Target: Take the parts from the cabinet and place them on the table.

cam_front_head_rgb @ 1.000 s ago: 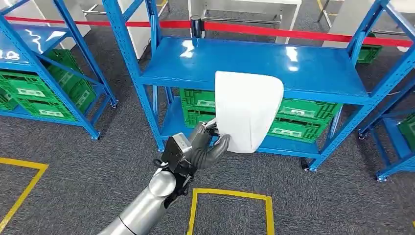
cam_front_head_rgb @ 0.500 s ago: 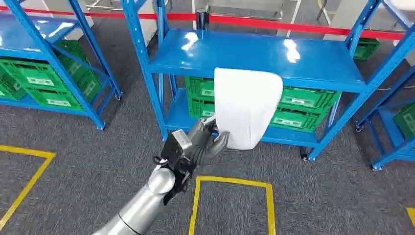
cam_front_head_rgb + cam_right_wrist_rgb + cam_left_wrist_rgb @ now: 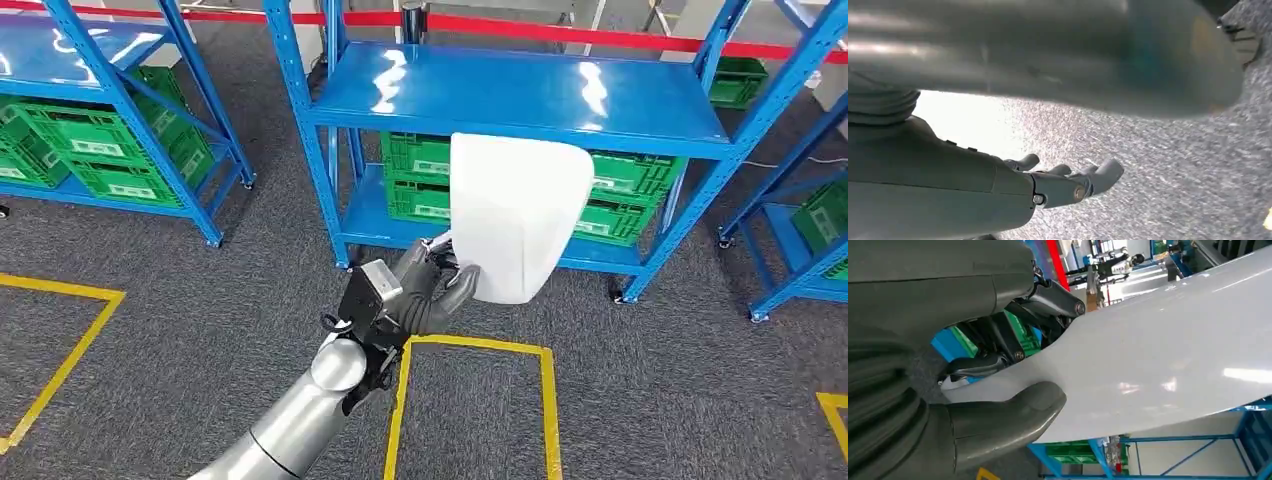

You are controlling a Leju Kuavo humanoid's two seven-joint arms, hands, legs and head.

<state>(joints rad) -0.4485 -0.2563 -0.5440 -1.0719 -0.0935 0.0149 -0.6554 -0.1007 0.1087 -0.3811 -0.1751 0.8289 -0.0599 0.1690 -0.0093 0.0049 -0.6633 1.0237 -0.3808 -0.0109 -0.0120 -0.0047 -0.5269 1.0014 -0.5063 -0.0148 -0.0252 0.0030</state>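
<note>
Left hand (image 3: 425, 290) pinches the white panel (image 3: 515, 215) by one corner; the slim hold risks slipping. Right hand (image 3: 1068, 182) hangs, fingers loosely apart, empty.

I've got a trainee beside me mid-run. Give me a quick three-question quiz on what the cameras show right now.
1. True or false: the left hand grips the white part by its lower edge.
2. What sits on the lower level of the blue shelving rack? A) cardboard boxes B) green crates C) nothing
3. Fill in: the right hand, fingers apart and holding nothing, hangs over grey ____.

Key: 1 true; 2 B; 3 carpet.
</note>
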